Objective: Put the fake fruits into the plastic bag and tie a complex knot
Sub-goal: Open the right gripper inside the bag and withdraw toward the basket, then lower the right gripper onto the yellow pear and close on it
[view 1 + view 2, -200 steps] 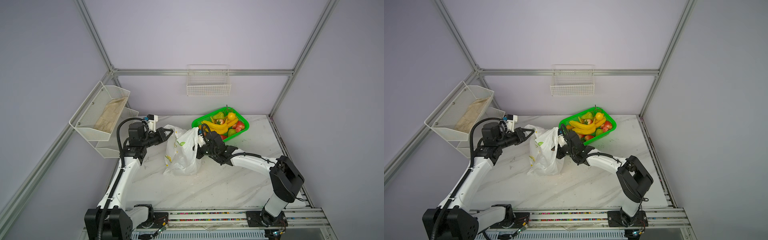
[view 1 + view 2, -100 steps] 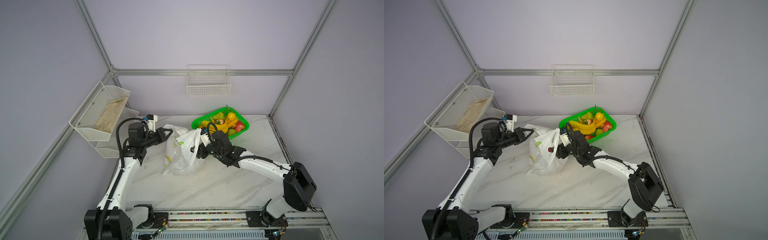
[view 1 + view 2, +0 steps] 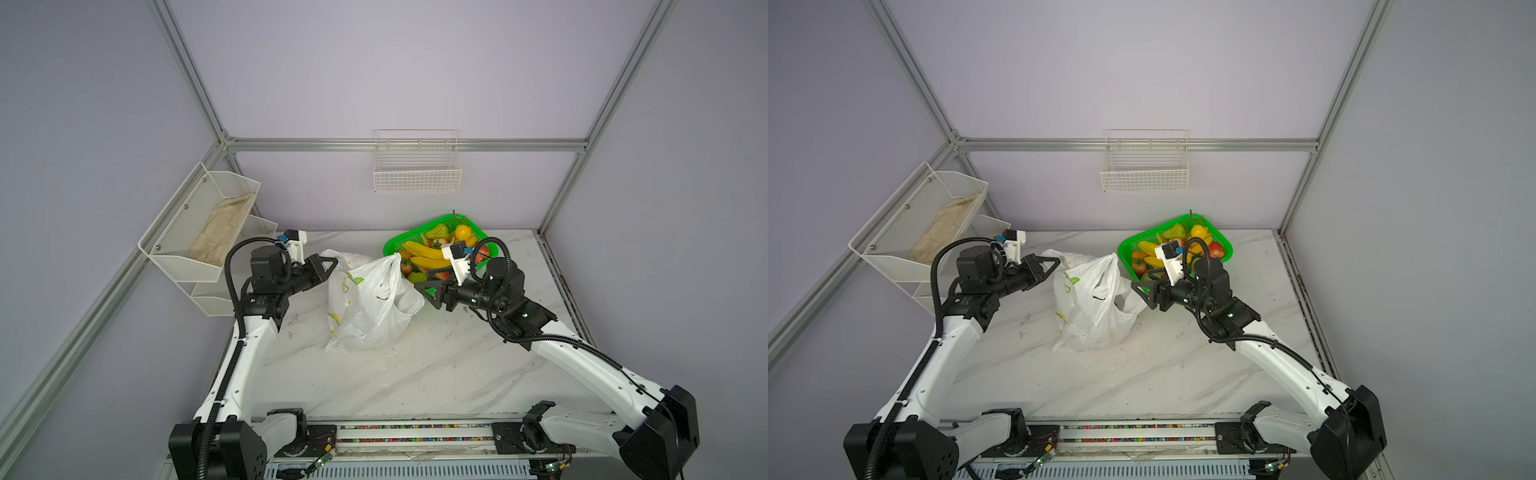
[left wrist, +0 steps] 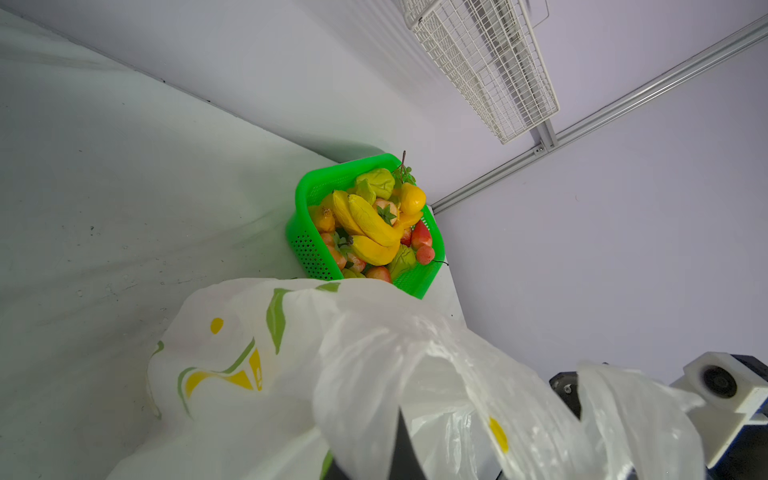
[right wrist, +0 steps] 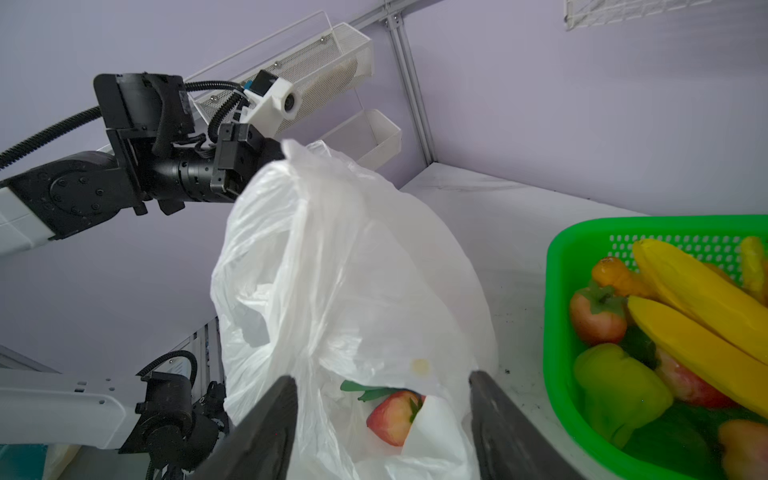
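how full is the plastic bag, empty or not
Nearly empty: one red fruit shows inside the plastic bag in the right wrist view; most fake fruits sit in the green basket.

Robotics lab cell: aluminium frame [image 3: 291,144], plain lilac walls [image 3: 395,62], marble-look tabletop [image 3: 374,386], two rail-mounted robot arms [image 3: 249,357].

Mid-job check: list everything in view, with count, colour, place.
plastic bag: 1, white, yellow-green print, table centre
green basket: 1, table's back right
fake fruits: many, yellow, red, green, in that basket
red apple: 1, inside the bag
wire basket: 1, white, back wall
mesh shelf: 1, white, left wall
cloth: 1, beige, in the shelf
table: 1, white marble
left gripper: 1, black, shut on bag's top
right gripper: 1, black, fingers open at the bag's side
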### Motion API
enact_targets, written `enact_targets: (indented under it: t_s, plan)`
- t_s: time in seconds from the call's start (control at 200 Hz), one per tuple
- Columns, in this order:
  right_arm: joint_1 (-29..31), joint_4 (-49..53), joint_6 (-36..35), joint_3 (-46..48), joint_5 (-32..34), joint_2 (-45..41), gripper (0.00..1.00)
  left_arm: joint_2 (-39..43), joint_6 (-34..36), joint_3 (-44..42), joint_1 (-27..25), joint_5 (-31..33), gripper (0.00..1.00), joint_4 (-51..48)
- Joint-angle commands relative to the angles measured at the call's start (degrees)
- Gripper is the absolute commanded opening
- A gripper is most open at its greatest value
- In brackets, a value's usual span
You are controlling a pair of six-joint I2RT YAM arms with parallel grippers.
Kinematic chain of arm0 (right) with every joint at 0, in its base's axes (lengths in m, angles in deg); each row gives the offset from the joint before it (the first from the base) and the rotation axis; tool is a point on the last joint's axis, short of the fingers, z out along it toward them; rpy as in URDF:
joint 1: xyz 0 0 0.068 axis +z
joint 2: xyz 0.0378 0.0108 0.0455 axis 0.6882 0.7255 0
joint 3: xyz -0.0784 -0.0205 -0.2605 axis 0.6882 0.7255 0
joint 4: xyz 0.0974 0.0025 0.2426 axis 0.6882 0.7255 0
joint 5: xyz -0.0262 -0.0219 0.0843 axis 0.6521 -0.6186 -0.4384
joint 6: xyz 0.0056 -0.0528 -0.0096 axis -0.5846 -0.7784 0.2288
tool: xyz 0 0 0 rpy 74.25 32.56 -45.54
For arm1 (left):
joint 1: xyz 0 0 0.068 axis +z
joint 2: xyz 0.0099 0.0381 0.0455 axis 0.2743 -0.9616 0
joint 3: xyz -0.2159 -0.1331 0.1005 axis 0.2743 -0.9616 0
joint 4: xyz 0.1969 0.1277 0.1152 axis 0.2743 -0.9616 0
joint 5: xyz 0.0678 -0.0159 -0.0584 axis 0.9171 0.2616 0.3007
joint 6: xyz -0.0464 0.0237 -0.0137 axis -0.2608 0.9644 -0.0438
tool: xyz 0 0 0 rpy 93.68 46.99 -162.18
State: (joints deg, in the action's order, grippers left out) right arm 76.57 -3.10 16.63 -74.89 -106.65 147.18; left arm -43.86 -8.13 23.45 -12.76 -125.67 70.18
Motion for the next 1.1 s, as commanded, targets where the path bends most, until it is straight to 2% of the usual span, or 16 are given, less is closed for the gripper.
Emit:
enact_targets:
  t_s: [0.0, 0.09, 0.185, 0.3, 0.455, 0.585, 0.88, 1.095]
  plan:
    - [-2.9, -0.8, 0.4, 0.8, -4.4, -1.4, 0.69, 1.4, 1.1, -0.8, 1.0, -0.4, 0.0, 0.6]
    - [-6.5, -0.7, 1.6, 0.0, -3.0, -1.1, 0.71, 1.4, 1.4, -1.1, 1.1, 0.2, 0.0, 0.7]
    - [-12.8, -0.8, 2.9, -0.9, 0.7, 1.1, 0.73, 1.3, 0.9, -0.8, 1.4, -0.8, 0.0, 0.8]
    - [-18.3, -2.0, 3.4, -2.9, 10.1, 5.9, 0.75, 1.5, 0.4, -1.3, 1.5, -1.1, 0.0, 1.8]
    - [-19.6, -2.6, -0.6, -8.8, 24.7, 15.8, 0.8, 1.2, -0.5, -1.4, 1.4, -2.4, 0.0, 2.6]
    - [-20.0, -1.9, -2.8, -15.8, 32.2, 26.3, 0.82, 1.5, -1.1, -1.8, 1.4, -2.7, 0.0, 3.5]
    - [-21.1, 0.5, -5.0, -33.9, 34.8, 48.2, 0.88, 1.3, -1.3, -1.9, 1.4, -3.2, 0.0, 3.9]
    - [-22.4, 2.6, -5.1, -45.0, 34.7, 58.7, 0.89, 0.8, -1.2, -1.9, 1.4, -3.3, 0.0, 3.9]
